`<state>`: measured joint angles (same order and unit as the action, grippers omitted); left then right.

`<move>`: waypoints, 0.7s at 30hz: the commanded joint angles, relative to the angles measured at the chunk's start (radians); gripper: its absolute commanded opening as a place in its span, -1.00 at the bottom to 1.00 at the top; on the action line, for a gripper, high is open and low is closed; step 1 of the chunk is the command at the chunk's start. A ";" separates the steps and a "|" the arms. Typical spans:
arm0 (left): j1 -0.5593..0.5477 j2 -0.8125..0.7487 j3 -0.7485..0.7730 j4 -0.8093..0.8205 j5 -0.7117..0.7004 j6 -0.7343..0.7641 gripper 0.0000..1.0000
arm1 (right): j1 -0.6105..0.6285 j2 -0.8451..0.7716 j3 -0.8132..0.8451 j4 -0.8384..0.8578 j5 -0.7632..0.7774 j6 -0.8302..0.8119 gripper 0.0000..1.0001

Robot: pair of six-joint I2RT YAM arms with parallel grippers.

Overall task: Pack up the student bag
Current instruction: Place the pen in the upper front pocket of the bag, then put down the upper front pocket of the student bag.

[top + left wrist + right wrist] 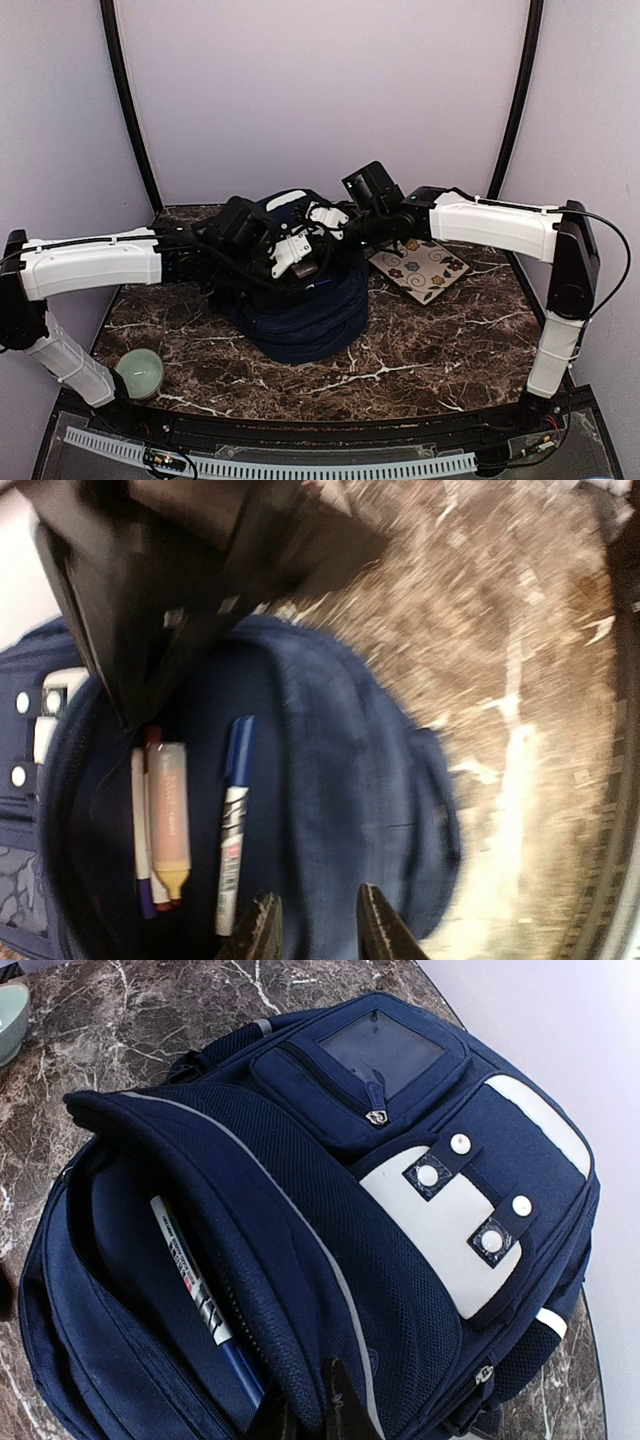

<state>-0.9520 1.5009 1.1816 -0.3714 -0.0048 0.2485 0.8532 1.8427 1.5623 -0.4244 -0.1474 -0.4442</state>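
- The student bag [300,320], a large navy-blue fabric backpack with white patches, lies in the middle of the dark marble-patterned table [420,350], between the two arms. Its main opening gapes toward the left arm.
- The right gripper [305,1410] sits at the lip of that opening. We judge that its fingers are pinching the mesh-lined flap, though the lower edge of the wrist view cuts them off.
- The left gripper [318,935] hovers over the opening with its fingers spread and nothing between them.
- Inside lies a blue-capped white marker [234,820] beside an orange-tipped glue stick [168,815]. The left wrist view is blurred, but their long axes run toward the left fingertips.
- A flat cream notebook with a flower print [420,268] rests just beside the bag on its right, nearer the right arm.
- In our judgement the coming move turns on this: the arm nearer the notebook is occupied, and the free left gripper lies across the bag from it.
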 commanded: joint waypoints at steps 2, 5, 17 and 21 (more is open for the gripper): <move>-0.018 -0.225 -0.062 -0.081 0.145 -0.096 -0.42 | 0.002 -0.049 -0.059 0.063 0.010 -0.033 -0.86; -0.015 -0.334 -0.131 -0.092 0.086 -0.128 -0.39 | 0.002 -0.062 -0.101 0.055 0.017 -0.064 -0.86; 0.201 -0.429 -0.422 0.013 0.070 -0.056 -0.25 | 0.003 -0.135 -0.255 0.016 0.003 -0.222 -0.58; 0.254 -0.405 -0.461 0.046 0.112 0.055 -0.23 | 0.009 -0.164 -0.282 -0.088 -0.092 -0.326 -0.22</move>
<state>-0.7380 1.0904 0.7471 -0.3935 0.0566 0.1783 0.8520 1.7378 1.3075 -0.4191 -0.1528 -0.6601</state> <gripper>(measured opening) 0.381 0.336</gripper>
